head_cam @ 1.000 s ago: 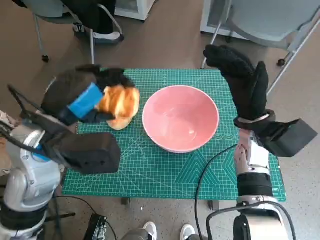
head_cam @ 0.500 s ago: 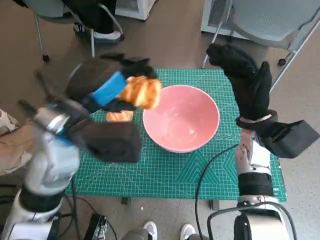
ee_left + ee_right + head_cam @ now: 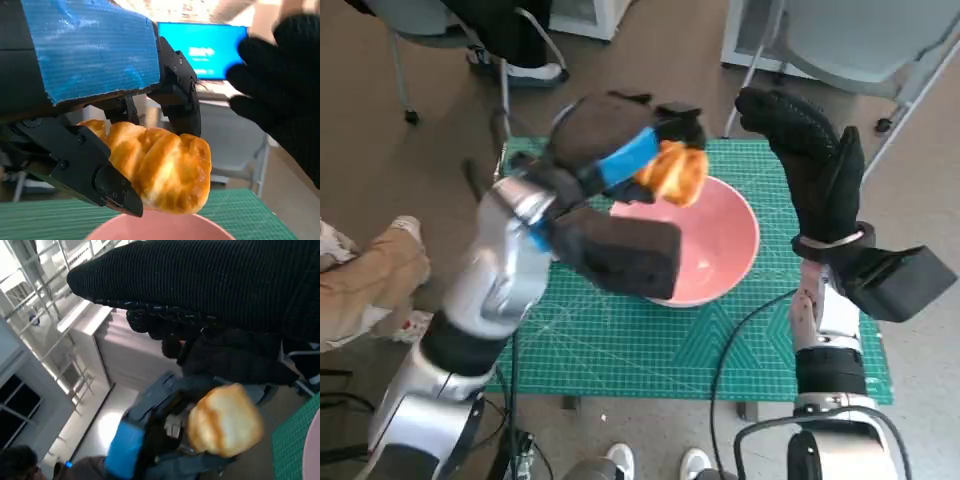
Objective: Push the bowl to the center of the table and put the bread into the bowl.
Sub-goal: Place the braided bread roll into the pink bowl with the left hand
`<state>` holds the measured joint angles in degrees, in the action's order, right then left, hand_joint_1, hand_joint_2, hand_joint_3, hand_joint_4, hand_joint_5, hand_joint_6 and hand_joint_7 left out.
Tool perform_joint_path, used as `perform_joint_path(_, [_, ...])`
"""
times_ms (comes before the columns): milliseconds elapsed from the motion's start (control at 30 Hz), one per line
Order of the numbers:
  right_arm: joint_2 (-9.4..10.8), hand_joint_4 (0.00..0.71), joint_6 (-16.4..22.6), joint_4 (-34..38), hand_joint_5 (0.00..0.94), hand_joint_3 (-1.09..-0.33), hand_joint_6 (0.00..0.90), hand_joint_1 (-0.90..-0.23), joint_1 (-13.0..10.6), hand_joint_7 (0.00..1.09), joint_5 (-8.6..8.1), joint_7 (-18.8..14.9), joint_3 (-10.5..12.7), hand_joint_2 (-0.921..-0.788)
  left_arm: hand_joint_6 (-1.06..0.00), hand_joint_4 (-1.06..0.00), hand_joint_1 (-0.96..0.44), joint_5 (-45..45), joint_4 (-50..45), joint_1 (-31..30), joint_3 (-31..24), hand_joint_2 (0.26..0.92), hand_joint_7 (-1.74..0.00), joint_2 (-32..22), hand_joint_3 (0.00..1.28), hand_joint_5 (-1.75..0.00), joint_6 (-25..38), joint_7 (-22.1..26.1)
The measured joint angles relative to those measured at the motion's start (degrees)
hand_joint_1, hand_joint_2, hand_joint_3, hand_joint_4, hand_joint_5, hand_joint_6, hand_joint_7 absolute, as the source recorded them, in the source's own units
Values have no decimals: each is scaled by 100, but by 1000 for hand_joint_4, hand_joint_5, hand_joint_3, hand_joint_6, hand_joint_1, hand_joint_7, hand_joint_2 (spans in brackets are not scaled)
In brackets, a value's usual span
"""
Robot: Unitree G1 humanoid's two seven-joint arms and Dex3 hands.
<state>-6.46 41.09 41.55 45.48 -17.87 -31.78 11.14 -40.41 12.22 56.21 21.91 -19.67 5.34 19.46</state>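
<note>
Left robot hand [image 3: 620,150] pinches the bread [image 3: 672,172] above the far rim of the bowl [image 3: 720,250]. Right robot hand [image 3: 810,160], fingers spread, holds nothing near the surface's [image 3: 620,340] far right corner.

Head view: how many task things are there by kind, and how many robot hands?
Bread: 1, held by the left hand over the bowl's far rim
Bowl: 1, pink
Mat: 1, green
Hands: 2, left and right hand
Total: 5
</note>
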Motion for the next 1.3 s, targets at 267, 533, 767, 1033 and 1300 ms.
perform_joint_path(267, [1,187,-9,-52,1,-794,40,-658,-99,507,-43,0,26,-921,-645,-711,2,-66,630,238,190,919,-1057,122,55,-1237,-238,-136])
perform_joint_path(533, [1,187,-154,-256,1,-769,39,-670,-192,510,-107,43,39,-921,-637,-615,6,-131,977,271,221,888,-997,186,170,-1417,-301,-152])
perform_joint_path(767, [1,187,-273,-455,1,-762,38,-673,-256,511,-109,109,35,-921,-581,-578,5,-11,1187,307,192,823,-1161,268,322,-1387,-257,-119])
perform_joint_path(1033, [0,183,-330,-554,0,-760,39,-674,-291,512,-106,124,22,-921,-262,-137,-35,363,1118,350,132,700,-109,386,279,-225,371,796])
perform_joint_path(1300, [-12,183,-352,-554,0,-761,40,-675,-294,512,-109,123,28,-921,-169,-7,-312,484,913,351,163,717,-6,295,86,-11,755,1616])
